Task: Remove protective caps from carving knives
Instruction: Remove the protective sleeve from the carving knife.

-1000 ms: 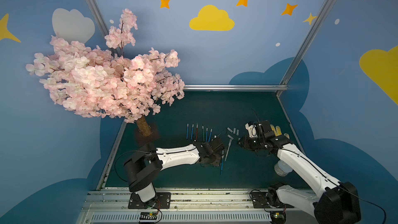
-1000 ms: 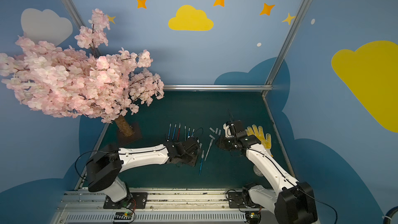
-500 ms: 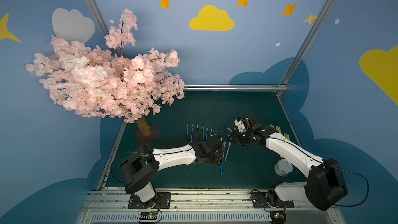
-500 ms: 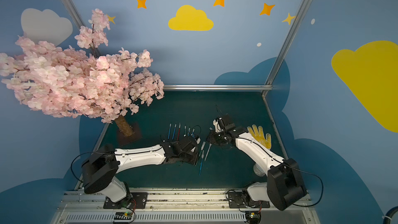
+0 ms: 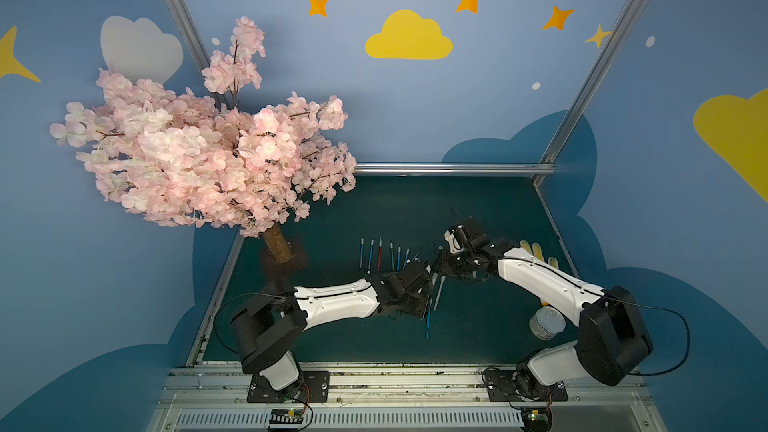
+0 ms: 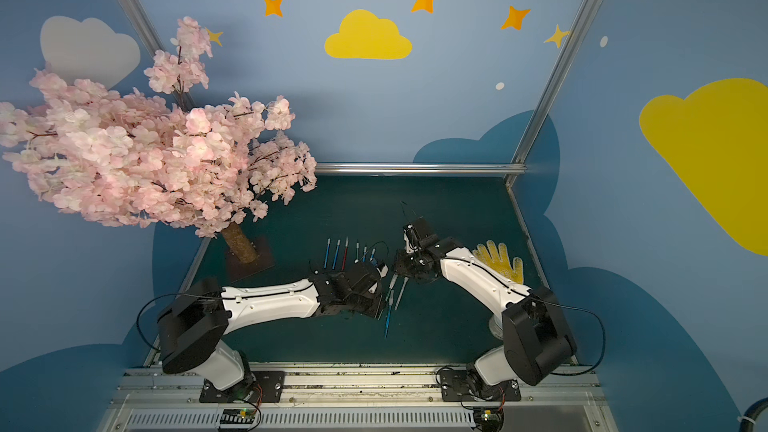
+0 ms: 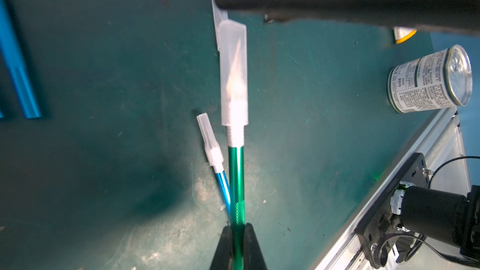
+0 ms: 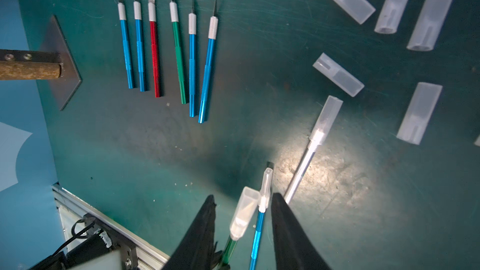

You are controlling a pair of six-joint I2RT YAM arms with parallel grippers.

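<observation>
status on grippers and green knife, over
Left gripper shut on green knife. Right gripper open, jaws astride its cap. Capped blue knife close beside.

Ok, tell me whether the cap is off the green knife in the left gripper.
No: in the left wrist view the translucent cap sits over the blade of the green knife clamped in the left gripper.

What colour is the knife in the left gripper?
The knife is green, clearest in the left wrist view.
</observation>
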